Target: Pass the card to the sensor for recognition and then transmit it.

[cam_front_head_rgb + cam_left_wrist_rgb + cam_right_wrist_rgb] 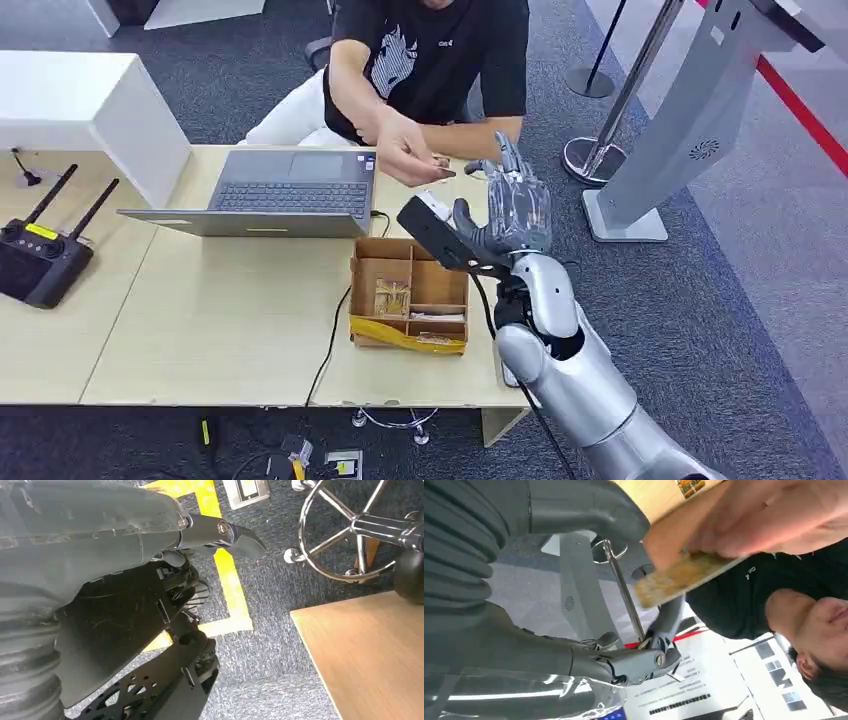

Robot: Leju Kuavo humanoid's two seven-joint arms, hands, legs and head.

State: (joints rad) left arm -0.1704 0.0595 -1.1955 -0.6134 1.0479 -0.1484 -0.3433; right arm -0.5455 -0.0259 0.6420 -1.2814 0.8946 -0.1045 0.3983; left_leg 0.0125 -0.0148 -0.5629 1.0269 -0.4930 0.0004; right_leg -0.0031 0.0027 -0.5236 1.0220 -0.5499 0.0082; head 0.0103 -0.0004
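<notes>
The card (441,170) sits in a person's hand (405,150), just at ten o'clock of the right hand (510,215), whose fingers are spread wide and hold nothing. So the handover looks barely begun; taking the card, showing it to the sensor and passing it on all seem left (which object is the sensor I cannot tell). The left hand (100,580) hangs over carpet, its fingers' state unclear. On the desk (220,320) stand a laptop (290,190) and a box (410,295).
</notes>
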